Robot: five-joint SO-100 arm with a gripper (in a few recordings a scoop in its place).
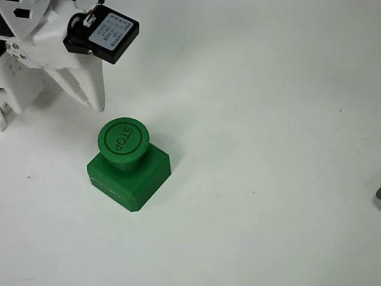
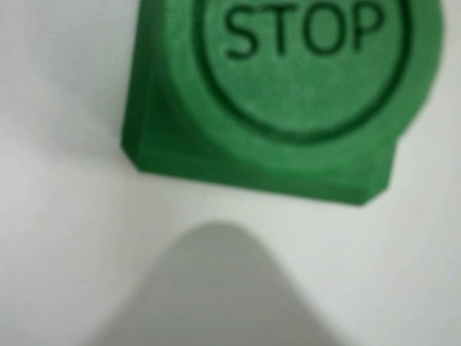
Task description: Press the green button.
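The green button [image 1: 123,140] stands on the white table left of centre in the overhead view, a round cap embossed "STOP" on a short stem above a square bevelled base [image 1: 146,182]. My white gripper [image 1: 97,105] hangs just above and to the upper left of the cap, its two fingers drawn together to one point and holding nothing. It is apart from the cap. In the wrist view the button [image 2: 310,79] lies close at the top, and a blurred grey fingertip [image 2: 216,288] rises from the bottom edge, short of the base.
The white arm body with its black motor block [image 1: 104,34] takes up the top left corner. A small dark object [image 1: 378,195] sits at the right edge. Bare white table [image 1: 268,119] spreads right of and below the button.
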